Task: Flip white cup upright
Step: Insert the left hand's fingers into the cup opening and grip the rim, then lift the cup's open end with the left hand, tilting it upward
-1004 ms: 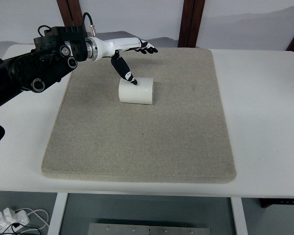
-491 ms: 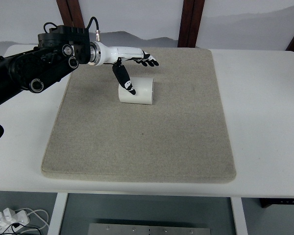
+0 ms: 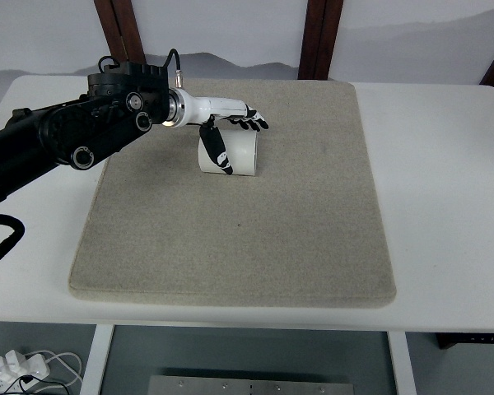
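The white cup point(image 3: 240, 155) lies on its side on the beige mat point(image 3: 255, 239), in the mat's far half. My left hand point(image 3: 237, 140) reaches in from the left and hovers right over the cup. Its fingers point(image 3: 253, 123) stretch across the cup's far top edge, while the thumb point(image 3: 218, 150) hangs down in front of the cup's near left side. The hand is spread around the cup without closing on it. My right arm does not show.
The mat covers most of a white table point(image 3: 445, 197). Dark wooden posts point(image 3: 316, 37) stand behind the table's far edge. Cables and a plug point(image 3: 16, 364) lie on the floor at the lower left.
My left arm has moved right and nearer. The hand has come down over the cup, with the thumb now lower across the cup's front.
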Tool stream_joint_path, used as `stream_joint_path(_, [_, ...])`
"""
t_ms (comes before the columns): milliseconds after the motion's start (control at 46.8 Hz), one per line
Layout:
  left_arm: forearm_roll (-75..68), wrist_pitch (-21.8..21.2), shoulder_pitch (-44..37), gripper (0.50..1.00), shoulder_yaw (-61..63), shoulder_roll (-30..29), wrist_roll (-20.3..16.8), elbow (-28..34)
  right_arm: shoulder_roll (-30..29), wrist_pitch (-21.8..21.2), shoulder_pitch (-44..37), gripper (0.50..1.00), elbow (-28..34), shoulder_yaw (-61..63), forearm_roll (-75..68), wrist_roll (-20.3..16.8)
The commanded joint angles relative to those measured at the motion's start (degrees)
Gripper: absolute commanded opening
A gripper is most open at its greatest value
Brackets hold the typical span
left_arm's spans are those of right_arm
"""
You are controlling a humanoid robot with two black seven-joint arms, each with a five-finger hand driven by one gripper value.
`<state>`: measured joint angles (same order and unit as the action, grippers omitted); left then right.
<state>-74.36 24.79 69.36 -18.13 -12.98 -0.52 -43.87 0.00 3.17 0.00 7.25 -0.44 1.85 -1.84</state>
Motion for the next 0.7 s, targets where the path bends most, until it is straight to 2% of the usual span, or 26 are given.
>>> stream_joint_path(0, [0.1, -0.1, 0.0, 0.958, 0.6, 0.4, 0.3, 0.1, 0.0, 0.0, 0.0, 0.952, 0.0, 0.0, 0.0, 0.0])
stream_joint_path(256, [0.2, -0.4, 0.0, 0.926, 1.5, 1.2, 1.3, 1.1, 0.0, 0.0, 0.0, 0.952, 0.0, 0.0, 0.0, 0.0])
stream_joint_path(406, [0.1, -0.4, 0.0, 0.857, 1.6, 1.6, 1.5, 1.2, 0.0, 0.0, 0.0, 0.952, 0.0, 0.0, 0.0, 0.0])
stream_joint_path(577, [0.0, -1.1, 0.2, 0.81, 1.6, 1.6, 1.7, 1.2, 0.0, 0.0, 0.0, 0.952, 0.0, 0.0, 0.0, 0.0])
stream_joint_path(641, [0.0, -1.1, 0.2, 0.774, 1.5, 1.6, 1.7, 1.2, 0.0, 0.0, 0.0, 0.952, 0.0, 0.0, 0.0, 0.0])
stream_joint_path(683, [0.1, -1.2, 0.2, 0.727, 1.5, 1.6, 1.7, 1.2, 0.0, 0.0, 0.0, 0.952, 0.0, 0.0, 0.0, 0.0])
